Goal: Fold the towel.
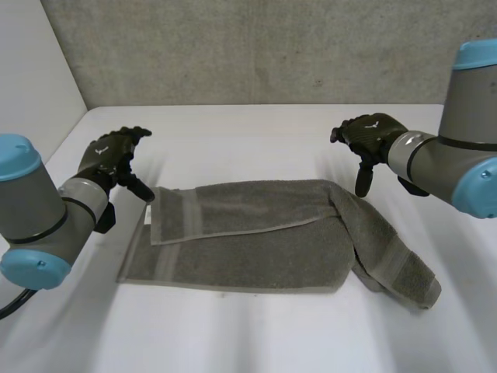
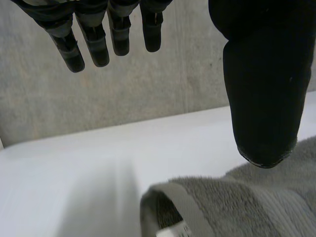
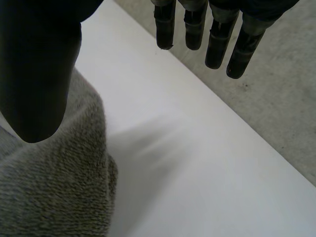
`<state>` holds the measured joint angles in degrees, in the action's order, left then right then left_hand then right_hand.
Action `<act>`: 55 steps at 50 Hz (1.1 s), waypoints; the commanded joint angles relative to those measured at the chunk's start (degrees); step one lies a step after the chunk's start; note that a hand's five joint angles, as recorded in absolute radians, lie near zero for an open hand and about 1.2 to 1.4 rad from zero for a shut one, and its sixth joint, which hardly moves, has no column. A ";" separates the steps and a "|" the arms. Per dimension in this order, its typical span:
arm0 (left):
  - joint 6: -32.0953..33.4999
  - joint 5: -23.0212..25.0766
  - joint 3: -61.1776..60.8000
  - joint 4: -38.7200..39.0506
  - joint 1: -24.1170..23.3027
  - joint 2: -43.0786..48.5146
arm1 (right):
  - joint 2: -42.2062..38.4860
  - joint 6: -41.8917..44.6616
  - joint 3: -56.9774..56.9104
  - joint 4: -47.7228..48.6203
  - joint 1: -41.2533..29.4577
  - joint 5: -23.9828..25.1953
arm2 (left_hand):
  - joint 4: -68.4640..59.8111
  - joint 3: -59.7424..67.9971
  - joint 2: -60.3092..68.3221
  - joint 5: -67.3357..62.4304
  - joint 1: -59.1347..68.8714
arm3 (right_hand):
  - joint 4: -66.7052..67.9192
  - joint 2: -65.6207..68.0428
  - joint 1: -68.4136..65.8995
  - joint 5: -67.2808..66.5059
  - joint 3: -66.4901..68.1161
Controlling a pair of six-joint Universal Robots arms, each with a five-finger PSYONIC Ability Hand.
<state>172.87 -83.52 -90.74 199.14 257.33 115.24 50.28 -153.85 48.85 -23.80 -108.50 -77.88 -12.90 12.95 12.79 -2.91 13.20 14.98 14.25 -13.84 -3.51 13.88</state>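
Towel: grey, lying across the middle of the white desk, long axis side to side.
- Near long edge runs straight.
- A top layer is folded over the far part. Its free edge slants across the lower layer, from the left end toward the right.
- Left end is square, with a woven band.
- Right end is bunched into a hump, and a tail trails off toward the near right of the desk.

Left hand: above the towel's far left corner.
- Fingers are straight and spread well away from the thumb, holding nothing.
- Thumb tip sits just over the corner's rolled edge; contact cannot be told.
- A small label shows at that corner.

Right hand: above the far side of the hump.
- Fingers are straight and apart from the thumb, with nothing gripped.
- Thumb points down at the pile; contact cannot be told.

Room: bare desk lies between the towel and the grey wall, beyond both ends, and along the near side.
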 commanded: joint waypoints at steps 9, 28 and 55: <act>6.49 0.99 -6.29 0.90 -1.56 -5.03 | 18.26 -4.44 29.69 9.90 4.16 0.01 | -3.87 3.82 3.98 -3.86 3.57 | -4.98 -4.25 3.84 3.51 -3.88; 22.43 4.69 -6.02 0.55 -2.18 1.39 | 31.98 -3.56 61.26 21.85 8.56 0.63 | -6.57 6.52 6.68 -6.56 6.27 | -2.54 -1.81 1.40 1.07 -1.45; 19.61 4.60 -6.46 0.90 -2.18 1.48 | 27.42 3.01 70.24 37.06 9.70 -0.16 | -4.72 4.67 4.83 -4.71 4.42 | -1.88 -1.14 0.74 0.40 -0.78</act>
<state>192.55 -78.93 -97.14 200.05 255.15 116.66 81.05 -155.22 119.93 10.80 -99.08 -77.37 -16.28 16.23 16.21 -5.93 16.33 14.98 14.26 -13.85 -3.51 13.89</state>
